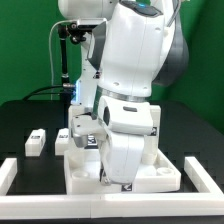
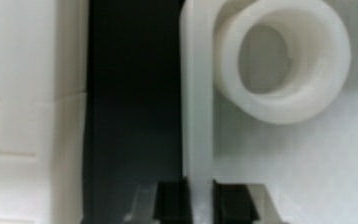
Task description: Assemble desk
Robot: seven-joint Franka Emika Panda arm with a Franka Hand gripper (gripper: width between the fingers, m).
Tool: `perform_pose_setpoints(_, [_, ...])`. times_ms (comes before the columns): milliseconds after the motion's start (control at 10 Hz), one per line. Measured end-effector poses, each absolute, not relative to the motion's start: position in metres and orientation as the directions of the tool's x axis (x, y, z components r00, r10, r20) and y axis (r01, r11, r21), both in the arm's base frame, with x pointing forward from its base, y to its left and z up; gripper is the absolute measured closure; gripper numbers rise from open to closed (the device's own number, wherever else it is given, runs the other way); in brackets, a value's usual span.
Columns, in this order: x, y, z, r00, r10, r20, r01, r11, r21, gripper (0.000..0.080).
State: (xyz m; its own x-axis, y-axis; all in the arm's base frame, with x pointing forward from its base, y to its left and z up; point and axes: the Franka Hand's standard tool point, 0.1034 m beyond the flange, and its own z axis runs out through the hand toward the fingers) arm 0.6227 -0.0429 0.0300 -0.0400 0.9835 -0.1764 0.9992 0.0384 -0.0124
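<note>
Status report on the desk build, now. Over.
Gripper shut on tabletop rim. Loose legs lie apart from it on the exterior view's left, not fitted. Nothing seen in the way; arm hides much of the exterior view.

A black table (image 1: 30,118) fills the lower part of the exterior view, and the wrist view shows it as a dark strip (image 2: 131,100). A long white border rail (image 1: 8,175) lies along the table's edge at the exterior view's left, and a second rail (image 1: 205,172) lies at the exterior view's right. A plain green backdrop (image 1: 25,50) stands behind. A thin grey cable (image 1: 52,62) hangs before it, beside a black upright post (image 1: 66,55) with a small blue glow (image 1: 76,92) near its foot.
</note>
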Motion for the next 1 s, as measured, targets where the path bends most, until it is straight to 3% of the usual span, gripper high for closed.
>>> perform_pose_setpoints(200, [0.624, -0.042, 0.031, -0.024, 0.984, -0.178, 1.000, 0.022, -0.012, 0.0745])
perform_pose_setpoints(600, [0.660, -0.026, 0.046, 0.076, 0.980, -0.182, 0.997, -0.074, 0.020, 0.0745])
perform_pose_setpoints(1000, [0.660, -0.014, 0.038, 0.095, 0.979, -0.178, 0.995, -0.095, 0.007, 0.0745])
